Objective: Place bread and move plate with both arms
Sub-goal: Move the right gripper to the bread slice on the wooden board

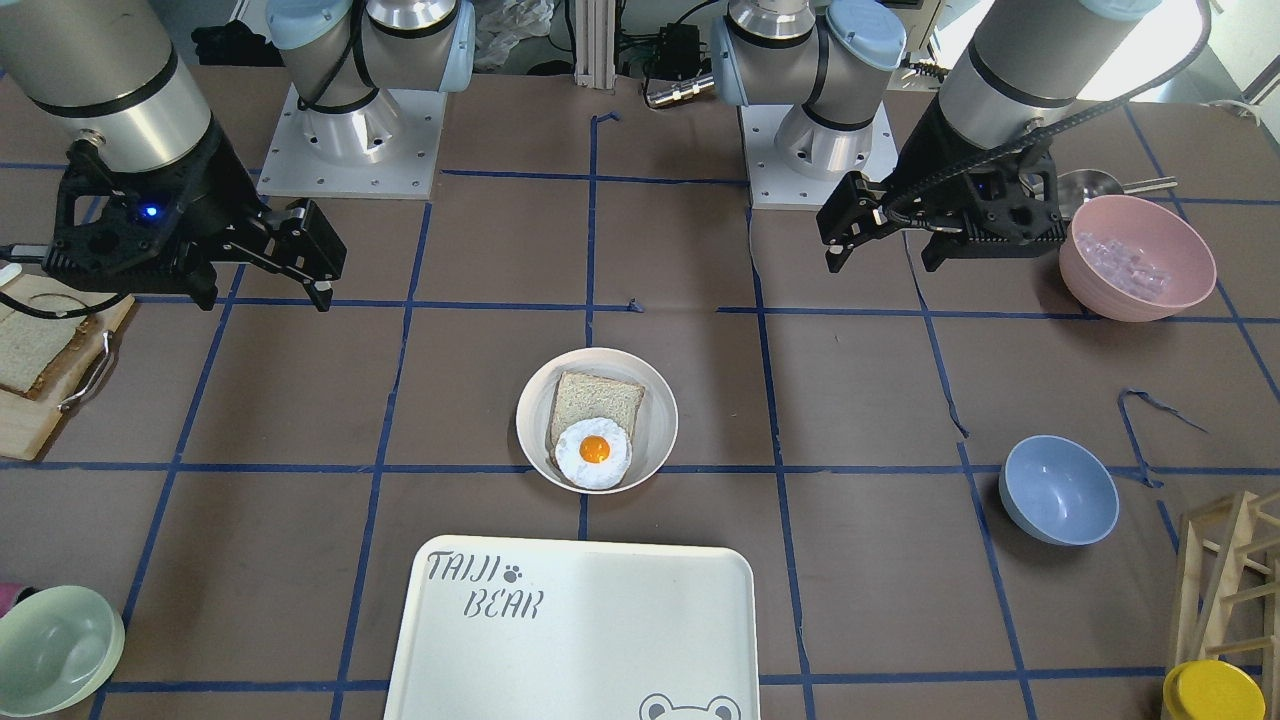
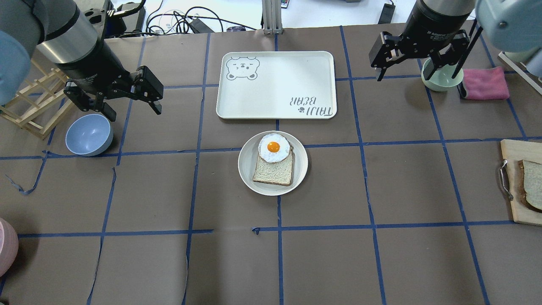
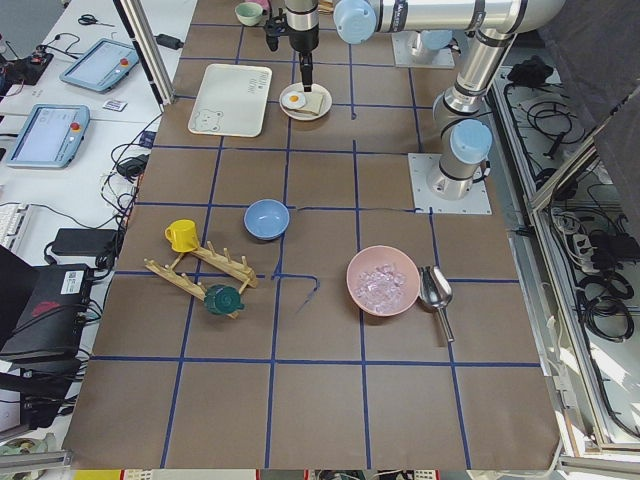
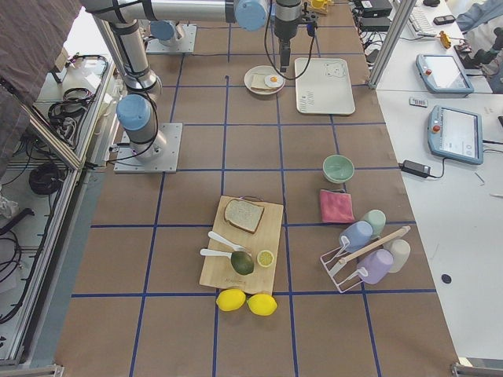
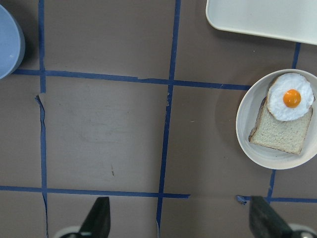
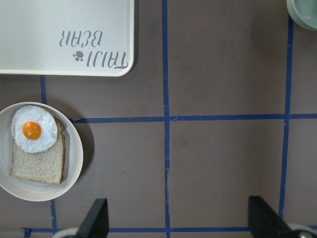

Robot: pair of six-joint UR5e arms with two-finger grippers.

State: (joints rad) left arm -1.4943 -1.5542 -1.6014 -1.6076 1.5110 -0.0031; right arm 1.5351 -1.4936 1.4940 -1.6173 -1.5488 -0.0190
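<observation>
Probably the step in hand is fetching the bread, since neither arm has anything yet. Taking it left to right in the overhead view: the left gripper has no part in the pick and does best to hold off beyond the blue bowl, leaving the middle free. The plate sits mid-table, just short of the tray, and already carries a tan slice with an egg lapping its far edge. The new slice should come down flat and square on that stack, released low so the egg does not slide.

The right gripper has the real work. It must swing across to the board at the robot's right end of the table, drop over the bread, and pinch it lightly across the crust. The crumb looks soft and would likely dent or tear under a hard squeeze. The board's metal handle lies on the near side and is worth avoiding. For the later carry, each arm should likely take an opposite rim.

As for the tools: the left gripper's jaws stand wide apart, empty, above bare table. The right gripper's are likewise spread and empty, hanging over bare table and touching nothing.
</observation>
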